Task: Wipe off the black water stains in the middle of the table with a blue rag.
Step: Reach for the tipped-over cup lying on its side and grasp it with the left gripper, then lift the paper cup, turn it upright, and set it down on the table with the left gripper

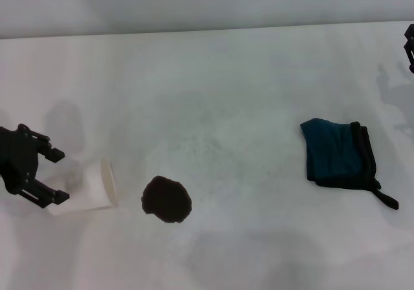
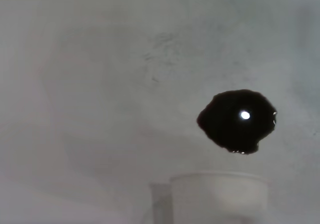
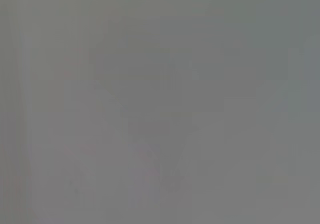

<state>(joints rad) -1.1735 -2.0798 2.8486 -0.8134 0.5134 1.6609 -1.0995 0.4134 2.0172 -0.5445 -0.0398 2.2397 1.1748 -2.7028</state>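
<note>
The black water stain (image 1: 167, 199) is a dark round blotch on the white table (image 1: 226, 96), front and left of the middle. It also shows in the left wrist view (image 2: 236, 120). The blue rag (image 1: 337, 153), teal with black trim and a loop, lies crumpled at the right, well apart from the stain. My left gripper (image 1: 58, 176) is open at the far left, its fingers spread by the closed end of a white paper cup (image 1: 90, 186). My right gripper (image 1: 409, 44) barely shows at the far right edge, beyond the rag.
The paper cup lies on its side just left of the stain, mouth toward it; its rim shows in the left wrist view (image 2: 217, 194). The table's far edge (image 1: 207, 30) meets a grey wall. The right wrist view shows only plain grey.
</note>
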